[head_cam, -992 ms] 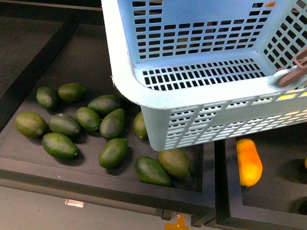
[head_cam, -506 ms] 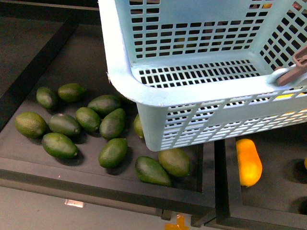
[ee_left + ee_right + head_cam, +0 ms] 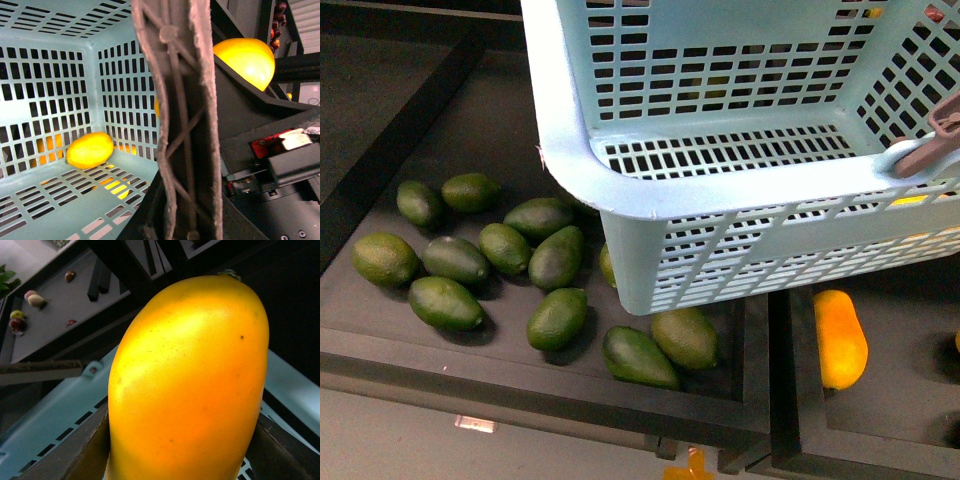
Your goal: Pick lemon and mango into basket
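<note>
1. My right end effector [image 3: 185, 457] is closed on the mango [image 3: 190, 380]. The fruit fills the right wrist view, with one dark finger at each lower corner.
2. The skin is smooth and the fruit is fat, so I fear it may slip or turn in the grip if I move fast.
3. The basket [image 3: 50, 425] shows just behind the mango at the lower left. I judge the arm is near its rim, not over the middle. A release here could hit the rim and fall outside.
4. The lemon [image 3: 90, 150] lies already inside, on the slotted floor against a wall. A hard drop may strike it.
5. For the left end effector, the brown handle [image 3: 180, 120] crosses the middle of its view, very near. I cannot tell if the fingers are closed.
6. In the front view the basket is tilted at the upper right, over the green fruits [image 3: 555, 260]. Neither arm shows there.
</note>
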Robot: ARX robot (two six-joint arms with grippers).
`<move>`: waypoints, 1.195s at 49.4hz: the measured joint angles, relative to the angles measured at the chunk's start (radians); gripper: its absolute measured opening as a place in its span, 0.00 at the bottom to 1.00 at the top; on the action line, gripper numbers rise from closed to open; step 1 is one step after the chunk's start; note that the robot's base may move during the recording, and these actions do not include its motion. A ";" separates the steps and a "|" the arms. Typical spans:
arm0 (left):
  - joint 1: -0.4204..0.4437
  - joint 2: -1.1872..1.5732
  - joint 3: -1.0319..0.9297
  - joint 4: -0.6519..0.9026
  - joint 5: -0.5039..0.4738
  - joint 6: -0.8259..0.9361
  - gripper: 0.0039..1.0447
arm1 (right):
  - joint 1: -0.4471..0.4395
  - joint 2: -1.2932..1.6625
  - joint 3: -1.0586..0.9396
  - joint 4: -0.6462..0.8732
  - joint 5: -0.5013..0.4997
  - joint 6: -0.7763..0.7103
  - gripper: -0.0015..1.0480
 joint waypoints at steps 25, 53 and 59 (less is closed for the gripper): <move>0.000 0.002 0.000 -0.001 -0.005 -0.003 0.05 | -0.093 -0.156 -0.094 -0.093 0.091 -0.032 0.92; -0.001 0.002 0.000 -0.001 -0.004 0.000 0.05 | -0.134 -0.536 -0.778 0.625 -0.162 -0.604 0.02; -0.001 0.002 0.000 -0.001 -0.002 -0.001 0.05 | -0.134 -0.587 -0.825 0.624 -0.163 -0.606 0.02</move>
